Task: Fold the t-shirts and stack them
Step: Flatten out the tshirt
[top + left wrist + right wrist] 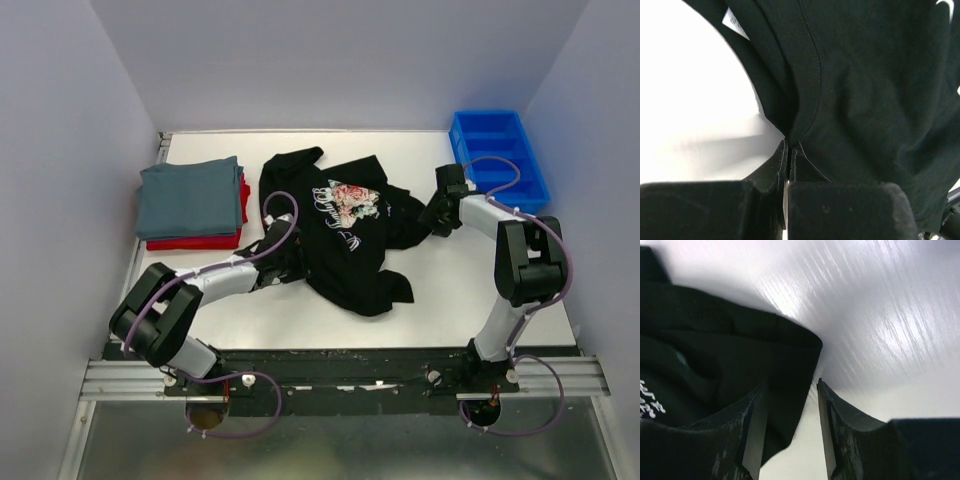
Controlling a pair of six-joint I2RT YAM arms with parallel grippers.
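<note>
The black t-shirt (pixel 340 225) with the floral print lies crumpled and spread in the middle of the table. My left gripper (pixel 290 262) is at its left edge. In the left wrist view the gripper (pixel 789 146) is shut, pinching a fold of the black t-shirt (pixel 865 90). My right gripper (pixel 432 215) is at the shirt's right sleeve. In the right wrist view it (pixel 790 385) is open, with a corner of the black cloth (pixel 740 355) lying between the jaws. The grey-blue t-shirt (pixel 190 195) lies folded on the folded red t-shirt (pixel 205 240) at the left.
A blue plastic bin (pixel 498 155) stands at the back right, just behind my right arm. White walls close the table on the left, back and right. Bare white table (pixel 450 290) shows in front of the black shirt.
</note>
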